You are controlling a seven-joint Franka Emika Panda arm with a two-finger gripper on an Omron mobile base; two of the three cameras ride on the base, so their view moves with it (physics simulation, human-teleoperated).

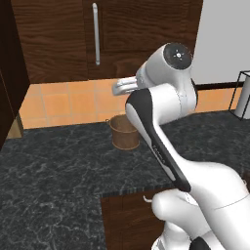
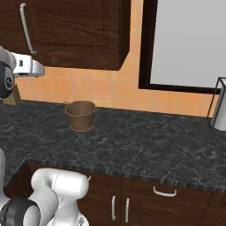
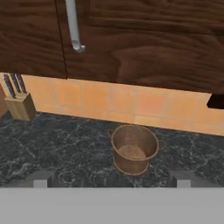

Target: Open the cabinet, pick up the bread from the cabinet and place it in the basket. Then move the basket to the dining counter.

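The dark wood cabinet (image 3: 144,39) is shut, and its silver bar handle (image 3: 73,26) hangs above and left of my gripper (image 3: 111,178). The fingertips (image 3: 41,177) stand wide apart, open with nothing between them. The brown basket (image 3: 134,148) sits empty on the black countertop below the cabinet, just ahead of the gripper. It is also in the left base view (image 1: 124,131) and the right base view (image 2: 80,114). My hand (image 1: 123,87) hovers above the basket, level with the cabinet's lower edge (image 2: 27,66). The bread is hidden behind the shut doors. The dining counter is out of view.
A wooden knife block (image 3: 19,105) stands at the left against the orange tiled wall. A wire-framed grey object (image 2: 219,106) stands at the right end of the black countertop (image 2: 145,141). Low drawers with curved handles (image 2: 164,191) run under the counter's front edge.
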